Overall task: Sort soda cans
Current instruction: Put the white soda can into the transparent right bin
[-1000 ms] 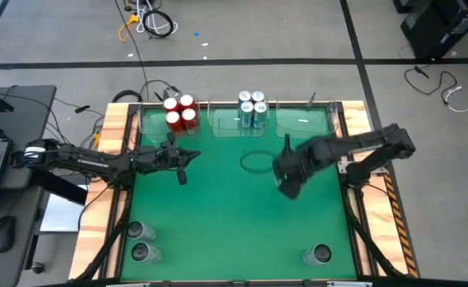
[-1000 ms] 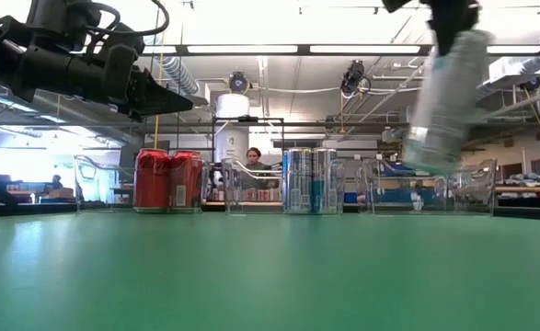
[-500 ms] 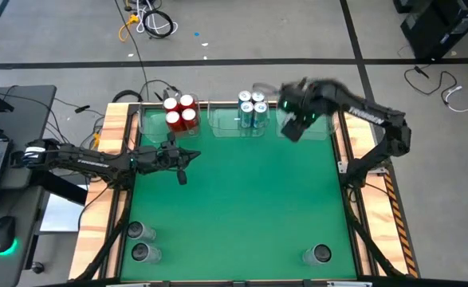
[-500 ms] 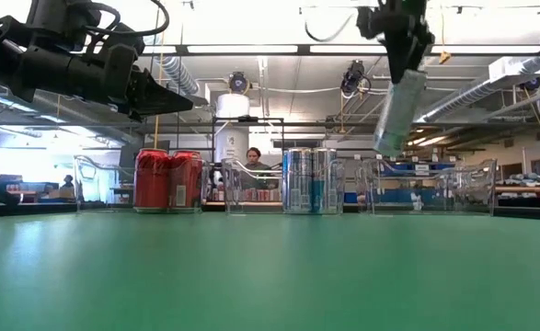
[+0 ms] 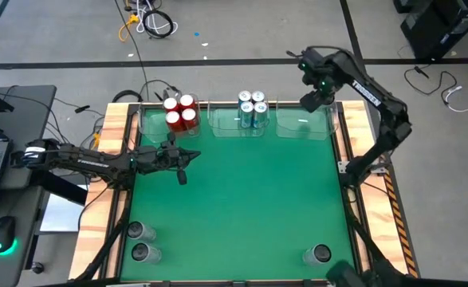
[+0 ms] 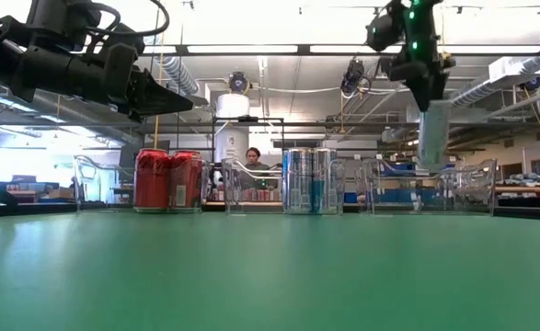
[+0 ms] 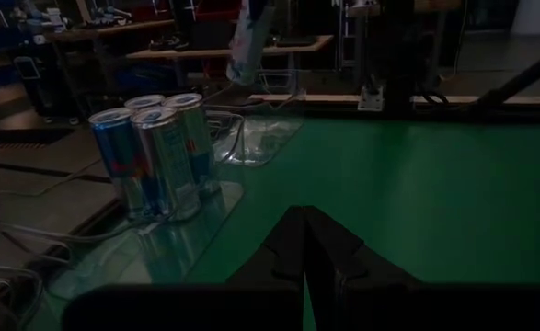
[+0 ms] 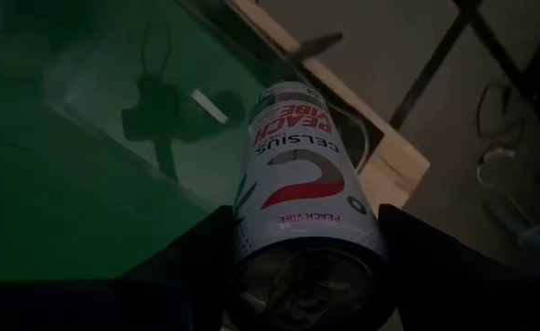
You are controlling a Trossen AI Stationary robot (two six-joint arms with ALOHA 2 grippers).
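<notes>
I see a green-topped table (image 5: 234,207) with a wooden frame, and three clear plastic bins along its far edge.

My right gripper (image 5: 312,100) is raised above the far right clear plastic bin (image 5: 304,126). It pinches a tall, slim white metal can with red lettering (image 8: 297,175) between its two fingers, the can hanging upright over that bin (image 6: 432,135). In the low view the can's lower end sits at about the level of the bin's rim; I cannot tell whether it touches anything.

My left gripper (image 5: 187,156) waits over the left side of the table, near the far left bin, with its fingers pressed together and nothing between them.

The far left clear bin (image 5: 150,121) holds four red cylindrical cans with silvery tops (image 5: 179,113). The middle clear bin (image 5: 226,121) holds four light blue-and-white cans with silvery tops (image 5: 252,109), standing upright in a cluster.

Three more cans stand on the near edge of the table: two dark silver cans (image 5: 142,242) close together at the near left corner and one dark silver can (image 5: 320,255) at the near right.
</notes>
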